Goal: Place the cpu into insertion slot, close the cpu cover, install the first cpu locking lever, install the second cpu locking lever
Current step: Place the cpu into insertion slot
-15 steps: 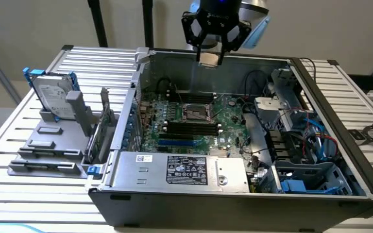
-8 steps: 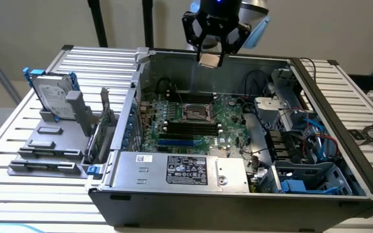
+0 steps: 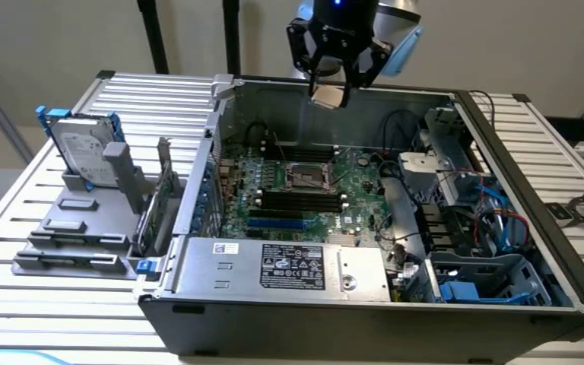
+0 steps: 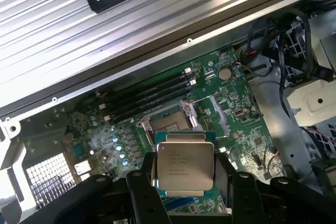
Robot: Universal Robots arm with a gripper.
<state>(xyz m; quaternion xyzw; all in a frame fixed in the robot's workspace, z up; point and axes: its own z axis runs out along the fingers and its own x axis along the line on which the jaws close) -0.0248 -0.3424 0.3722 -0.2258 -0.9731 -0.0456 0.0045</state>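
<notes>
My gripper [image 3: 330, 85] hangs high above the open computer case, over its far wall, shut on the cpu [image 3: 328, 95]. In the wrist view the cpu [image 4: 185, 166] is a flat square chip with its silvery-grey top facing the camera, pinched by its edges between the two black fingers [image 4: 148, 179]. Below it on the green motherboard [image 3: 358, 190] lies the insertion slot [image 3: 307, 176], a small square grey-tan socket with a silvery metal rim. The wrist view has the insertion slot [image 4: 169, 123] partly behind the chip. A thin metal frame, apparently the cpu cover [image 4: 216, 113], stands swung open beside it.
Long black memory slots [image 3: 297, 201] flank the socket. A silver power supply box [image 3: 282, 266] fills the near side of the case. Cables and drive bays [image 3: 474, 228] crowd the exterior view's right. A hard drive in a grey holder [image 3: 84, 152] stands on the slatted table at the left.
</notes>
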